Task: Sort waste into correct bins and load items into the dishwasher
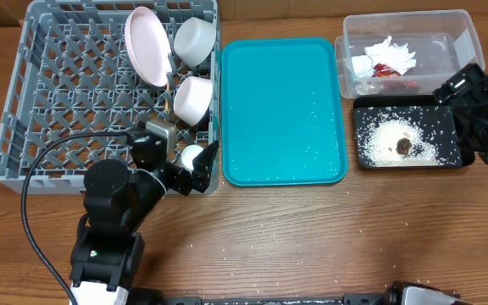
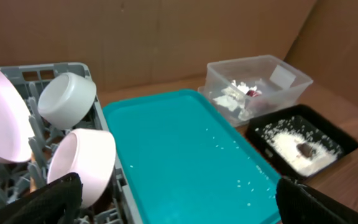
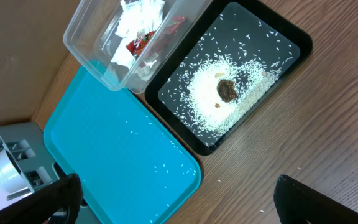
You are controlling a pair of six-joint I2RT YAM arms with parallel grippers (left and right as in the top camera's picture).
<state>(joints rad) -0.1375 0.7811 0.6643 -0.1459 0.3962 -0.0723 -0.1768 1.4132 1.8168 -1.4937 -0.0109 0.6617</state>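
The grey dish rack (image 1: 58, 110) holds a pale pink plate (image 1: 146, 47) and two bowls (image 1: 196, 40) (image 1: 193, 99). At its front right corner stands a small white cup (image 1: 191, 156), with my left gripper (image 1: 195, 165) open above it. In the left wrist view the gripper (image 2: 179, 202) has nothing between its fingers (image 2: 48, 202) and the cup is hidden. The clear tub (image 1: 460, 34) holds a white napkin (image 1: 388, 55) and a red wrapper (image 1: 386, 72). The black tray (image 1: 363, 114) holds rice and a brown lump (image 1: 404, 146). My right gripper (image 1: 471, 119) hangs open above that tray's right end, holding nothing.
A teal tray (image 1: 282, 110) with a few rice grains lies between the rack and the bins. Loose grains are scattered on the wooden table (image 1: 252, 246) in front of it. A black cable (image 1: 36, 169) loops over the rack's front left.
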